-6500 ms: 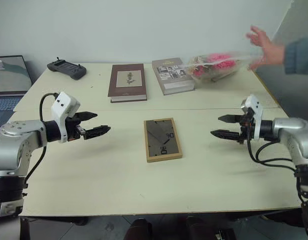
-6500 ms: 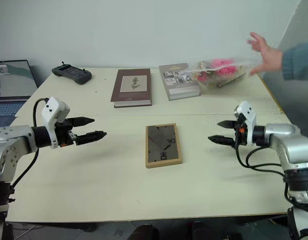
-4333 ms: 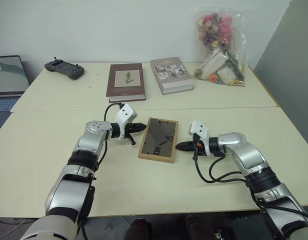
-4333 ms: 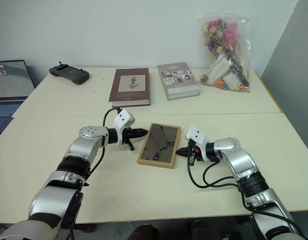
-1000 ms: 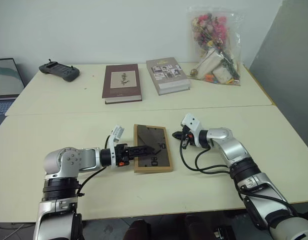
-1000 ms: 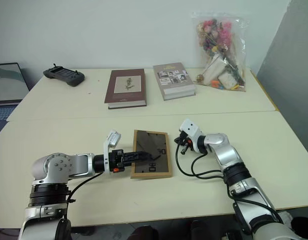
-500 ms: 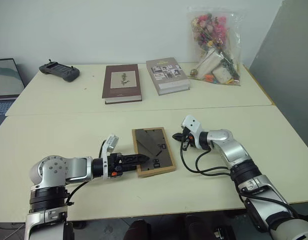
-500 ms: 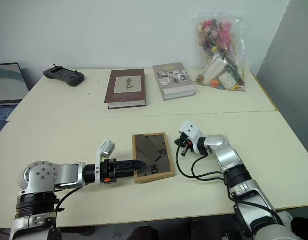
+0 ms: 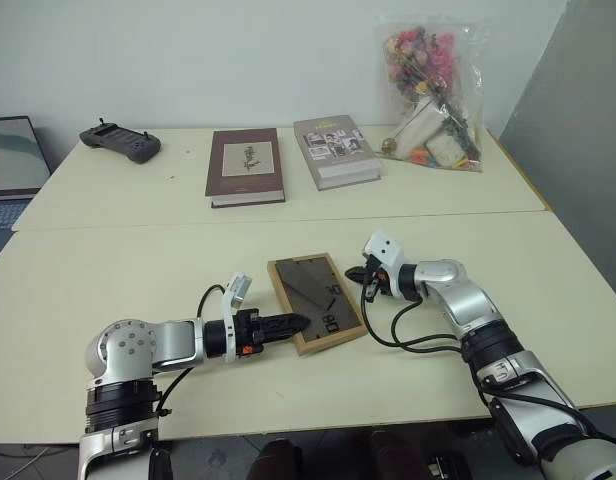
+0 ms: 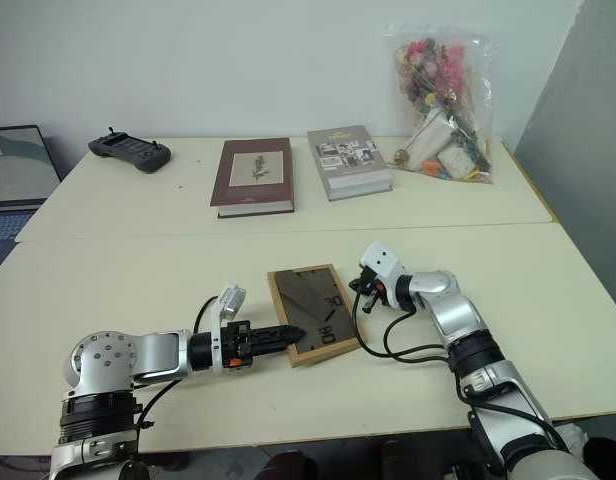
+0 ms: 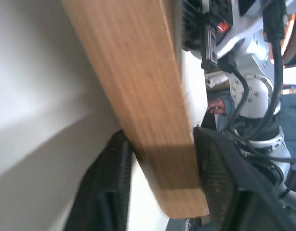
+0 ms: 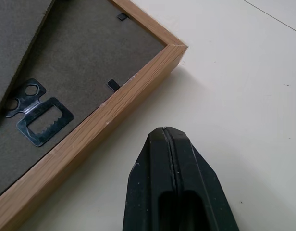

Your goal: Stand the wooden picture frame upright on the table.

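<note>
— While tilted with its left side raised, dark back up, on the near half of the table [image 9: 108,260], just this side of the seam [image 9: 138,223]: the wooden picture frame [image 9: 316,288]. Crowded by anything?
— By nothing close. Beyond the seam, well apart: maroon book [image 9: 246,166], grey book [image 9: 334,150], bag of dried flowers [image 9: 428,60] at the far right corner, black controller [image 9: 120,141] far left, laptop [image 9: 8,155] past the left edge.
— And the pincers?
— Pinched at its near corner by the left gripper [image 9: 293,323]; from the left wrist, wood edge squeezed between both fingers [image 11: 225,183]. Pressed together, just beside the frame's right edge: right gripper [image 9: 356,271]. From the right wrist, parted from the wood by a sliver of tabletop; also a sawtooth hanger [image 12: 42,124] on the back.
— Room?
— Plenty of bare top left and right of the frame, and toward the front edge
</note>
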Controlling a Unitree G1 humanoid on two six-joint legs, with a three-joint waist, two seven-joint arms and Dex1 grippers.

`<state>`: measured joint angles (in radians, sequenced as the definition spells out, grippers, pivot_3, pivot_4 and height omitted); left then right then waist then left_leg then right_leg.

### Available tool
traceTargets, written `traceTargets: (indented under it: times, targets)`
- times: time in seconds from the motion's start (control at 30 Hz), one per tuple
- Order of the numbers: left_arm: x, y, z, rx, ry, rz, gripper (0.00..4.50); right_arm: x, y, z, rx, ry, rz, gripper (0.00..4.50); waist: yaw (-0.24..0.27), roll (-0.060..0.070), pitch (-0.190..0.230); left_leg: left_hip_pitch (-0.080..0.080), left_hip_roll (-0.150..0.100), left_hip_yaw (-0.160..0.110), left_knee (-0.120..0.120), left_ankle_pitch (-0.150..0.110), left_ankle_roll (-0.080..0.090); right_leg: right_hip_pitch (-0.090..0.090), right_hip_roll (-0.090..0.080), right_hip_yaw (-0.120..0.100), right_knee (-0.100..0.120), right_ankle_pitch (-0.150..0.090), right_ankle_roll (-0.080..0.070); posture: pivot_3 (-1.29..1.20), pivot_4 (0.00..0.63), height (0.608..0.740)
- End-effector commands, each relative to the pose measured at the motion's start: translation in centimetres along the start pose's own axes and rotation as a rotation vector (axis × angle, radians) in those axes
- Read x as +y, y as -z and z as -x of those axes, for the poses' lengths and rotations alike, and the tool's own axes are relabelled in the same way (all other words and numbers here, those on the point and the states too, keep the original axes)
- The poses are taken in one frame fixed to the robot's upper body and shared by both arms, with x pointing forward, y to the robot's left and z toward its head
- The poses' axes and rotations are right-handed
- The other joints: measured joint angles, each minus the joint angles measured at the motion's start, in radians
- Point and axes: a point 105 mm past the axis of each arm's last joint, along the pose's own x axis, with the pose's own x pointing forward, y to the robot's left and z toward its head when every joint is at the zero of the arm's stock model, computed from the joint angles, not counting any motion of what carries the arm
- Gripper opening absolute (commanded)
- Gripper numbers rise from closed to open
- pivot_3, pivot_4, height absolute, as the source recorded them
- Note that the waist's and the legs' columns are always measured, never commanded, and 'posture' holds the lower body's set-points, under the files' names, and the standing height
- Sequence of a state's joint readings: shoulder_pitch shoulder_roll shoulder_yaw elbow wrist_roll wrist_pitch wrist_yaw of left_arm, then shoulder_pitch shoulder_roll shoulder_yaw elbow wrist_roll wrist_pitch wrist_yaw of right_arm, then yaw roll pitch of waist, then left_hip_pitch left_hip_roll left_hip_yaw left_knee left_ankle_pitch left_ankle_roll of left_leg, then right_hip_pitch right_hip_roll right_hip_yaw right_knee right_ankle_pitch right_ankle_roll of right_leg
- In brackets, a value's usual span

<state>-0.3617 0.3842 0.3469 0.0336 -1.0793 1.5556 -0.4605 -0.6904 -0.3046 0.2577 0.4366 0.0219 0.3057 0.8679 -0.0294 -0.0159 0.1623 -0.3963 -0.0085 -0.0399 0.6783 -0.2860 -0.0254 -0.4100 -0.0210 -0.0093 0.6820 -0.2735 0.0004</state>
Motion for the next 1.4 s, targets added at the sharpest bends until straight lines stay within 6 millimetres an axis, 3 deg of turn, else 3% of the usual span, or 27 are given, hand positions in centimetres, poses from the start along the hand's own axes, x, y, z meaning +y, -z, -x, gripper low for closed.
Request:
traceTargets:
  times: [0.03,0.17,0.23,0.33,0.37,0.4,0.5,0.63,0.77,0.9,1.13,1.27,1.4]
  targets:
    - [-0.3,-1.0,-0.3,-0.046,-0.024,-0.054,1.31,-0.5,-1.4,0.6,-0.040,0.013,0.035,0.00,0.000,0.000,0.000,0.000,0.000,0.000,0.000,0.000,0.000,0.000,0.000,0.000,0.000,0.000,0.000,0.00,0.150,0.740]
    - [-1.5,-2.7,0.0,-0.091,0.015,-0.107,1.31,-1.8,-2.1,1.8,-0.053,0.058,0.054,0.00,0.002,0.000,0.000,0.000,0.000,0.000,0.000,0.000,0.000,0.000,0.000,0.000,0.000,0.000,0.000,0.00,0.150,0.740]
    - [-3.0,-4.5,0.6,-0.138,0.043,-0.195,1.31,-3.0,-3.4,3.6,-0.088,0.075,0.031,0.00,0.003,0.000,0.000,0.000,-0.001,0.000,0.000,0.000,0.000,0.000,-0.001,0.000,0.000,0.000,0.000,0.00,0.150,0.740]
    - [-5.6,-5.9,1.4,-0.154,0.090,-0.361,1.31,-3.7,-5.6,6.4,-0.140,0.034,-0.013,0.42,0.003,0.000,0.001,-0.002,-0.001,0.000,0.000,0.000,0.000,-0.001,-0.001,-0.001,0.000,0.000,0.000,0.00,0.150,0.740]
    - [-6.0,-6.1,1.5,-0.154,0.098,-0.395,1.31,-3.6,-6.2,6.9,-0.148,0.013,-0.019,0.79,0.003,0.000,0.001,-0.002,-0.001,0.000,0.000,0.000,0.000,-0.001,-0.001,-0.001,0.000,0.000,0.000,0.00,0.150,0.740]
    - [-6.4,-6.3,1.6,-0.154,0.103,-0.432,1.31,-3.3,-6.9,7.5,-0.162,-0.017,-0.022,0.89,0.003,0.000,0.001,-0.002,-0.001,0.000,0.000,0.000,0.000,-0.001,-0.001,-0.001,-0.001,0.000,0.000,0.00,0.150,0.740]
    - [-6.4,-6.8,1.7,-0.159,0.062,-0.542,1.31,-1.9,-10.4,8.8,-0.258,-0.143,-0.054,1.56,0.002,0.000,0.001,-0.001,0.000,0.000,-0.001,0.000,0.000,0.000,-0.001,0.000,-0.002,0.000,0.000,0.00,0.150,0.740]
    - [-6.7,-6.8,2.1,-0.134,0.079,-0.594,1.31,-0.2,-13.4,9.5,-0.320,-0.261,-0.061,2.53,-0.002,0.000,0.001,-0.001,0.000,0.000,-0.001,0.000,0.000,-0.001,0.000,0.000,-0.001,0.000,0.000,0.00,0.150,0.740]
    - [-7.3,-7.5,2.4,-0.140,0.097,-0.618,1.31,0.7,-15.7,9.1,-0.363,-0.321,-0.050,3.38,0.000,0.000,0.001,-0.002,0.000,0.000,-0.001,-0.001,0.001,-0.001,0.000,-0.001,-0.001,0.000,0.000,0.00,0.150,0.740]
    - [-7.5,-7.8,2.4,-0.142,0.104,-0.626,1.31,1.6,-16.2,7.7,-0.367,-0.349,-0.018,4.40,0.003,0.000,0.001,-0.002,0.000,0.000,-0.001,-0.002,0.004,-0.001,0.000,-0.001,-0.001,0.000,0.000,0.00,0.150,0.740]
    - [-8.0,-8.0,2.4,-0.147,0.112,-0.630,1.31,3.5,-16.2,4.6,-0.376,-0.352,0.066,4.46,0.002,0.000,0.001,-0.002,0.000,0.000,-0.001,-0.002,0.003,-0.002,0.000,-0.001,-0.001,0.000,0.000,0.00,0.150,0.740]
    - [-7.8,-7.9,2.5,-0.140,0.106,-0.627,1.31,4.6,-16.5,4.7,-0.390,-0.399,0.070,4.46,0.004,0.000,0.001,-0.003,0.000,0.000,0.000,0.000,0.001,-0.002,-0.001,-0.001,-0.001,0.000,0.000,0.00,0.150,0.740]
    - [-7.7,-7.8,2.6,-0.134,0.102,-0.622,1.31,6.1,-16.2,6.2,-0.392,-0.504,0.027,4.46,0.003,0.000,0.001,-0.003,0.000,-0.001,-0.001,0.000,0.001,-0.002,-0.001,-0.001,-0.001,0.000,0.000,0.00,0.150,0.740]
